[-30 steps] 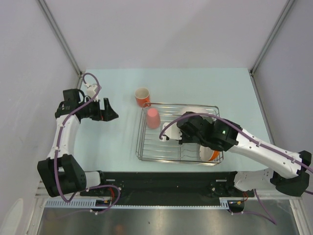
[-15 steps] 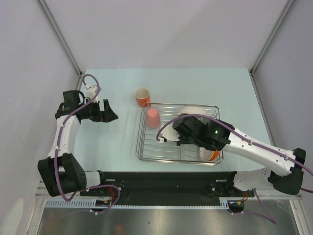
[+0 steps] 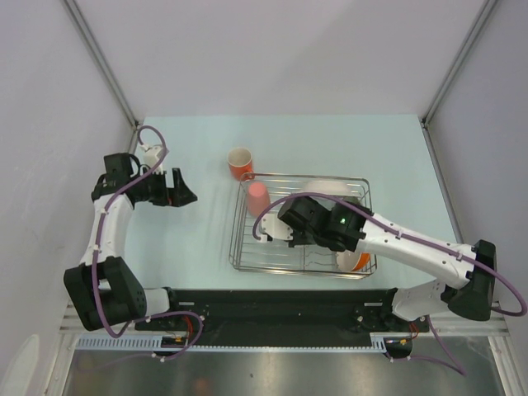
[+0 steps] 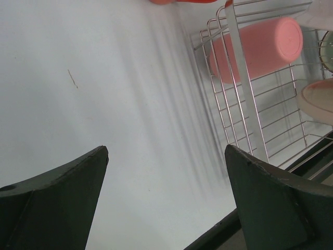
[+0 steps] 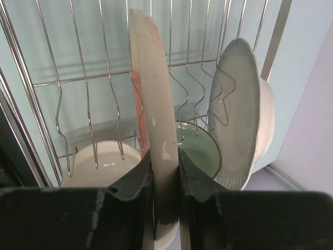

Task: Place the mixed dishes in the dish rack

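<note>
The right fingers are nearly closed, pinching the rim of a cream-pink plate held on edge among the upright dividers of the dish rack. In the rack beyond it are a white plate standing on edge, a pale green bowl and an orange white-lined bowl. A pink cup stands upside down in the rack's far left corner. An orange mug stands on the desk just outside that corner. The left fingers are spread wide and empty above the desk, left of the rack.
</note>
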Robot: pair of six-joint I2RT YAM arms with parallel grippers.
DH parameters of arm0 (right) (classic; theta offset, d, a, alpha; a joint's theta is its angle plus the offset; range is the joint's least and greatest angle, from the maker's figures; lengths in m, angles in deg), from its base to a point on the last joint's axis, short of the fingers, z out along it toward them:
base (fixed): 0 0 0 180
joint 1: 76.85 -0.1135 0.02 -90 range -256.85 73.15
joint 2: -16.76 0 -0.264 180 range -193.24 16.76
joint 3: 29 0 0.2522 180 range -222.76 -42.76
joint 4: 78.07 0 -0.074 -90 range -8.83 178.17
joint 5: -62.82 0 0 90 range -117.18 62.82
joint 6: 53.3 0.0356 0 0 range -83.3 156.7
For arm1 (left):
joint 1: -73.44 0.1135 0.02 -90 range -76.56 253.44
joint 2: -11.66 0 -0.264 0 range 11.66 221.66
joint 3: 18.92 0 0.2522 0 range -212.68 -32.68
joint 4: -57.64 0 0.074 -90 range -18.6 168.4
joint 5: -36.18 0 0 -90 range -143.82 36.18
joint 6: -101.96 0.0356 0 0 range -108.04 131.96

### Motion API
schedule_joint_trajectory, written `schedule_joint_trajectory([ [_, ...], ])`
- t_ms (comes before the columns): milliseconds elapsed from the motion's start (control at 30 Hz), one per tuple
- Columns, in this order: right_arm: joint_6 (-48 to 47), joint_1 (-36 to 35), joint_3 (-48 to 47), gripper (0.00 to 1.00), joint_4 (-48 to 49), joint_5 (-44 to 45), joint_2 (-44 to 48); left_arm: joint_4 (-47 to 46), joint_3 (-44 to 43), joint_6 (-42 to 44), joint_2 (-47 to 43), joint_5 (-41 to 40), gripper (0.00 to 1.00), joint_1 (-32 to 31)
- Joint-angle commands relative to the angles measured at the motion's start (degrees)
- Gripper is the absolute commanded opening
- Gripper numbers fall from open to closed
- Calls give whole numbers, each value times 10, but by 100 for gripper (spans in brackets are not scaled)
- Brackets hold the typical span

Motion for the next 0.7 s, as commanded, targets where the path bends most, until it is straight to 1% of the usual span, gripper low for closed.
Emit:
schedule_joint_trajectory([
  [0, 5, 12, -12, 0, 36, 14, 11, -2, -2, 18, 3, 20, 100, 8],
  [333, 28, 32, 11, 0, 43, -5, 1, 11, -17, 23, 5, 19, 100, 9],
  [400, 30, 31, 16, 2, 48, -3, -2, 13, -19, 25, 5, 19, 100, 10],
  [500, 34, 32, 16, 13, 50, -2, -2, 15, -21, 25, 4, 19, 100, 9],
  [533, 37, 33, 17, 26, 49, -1, -2, 16, -22, 25, 3, 19, 100, 10],
  [600, 41, 35, 18, 33, 50, -1, 2, 16, -24, 25, 4, 18, 100, 9],
  [633, 41, 36, 19, 41, 50, -1, 3, 16, -25, 25, 5, 18, 100, 10],
  [667, 42, 36, 20, 45, 50, -2, 3, 17, -27, 25, 6, 19, 100, 8],
])
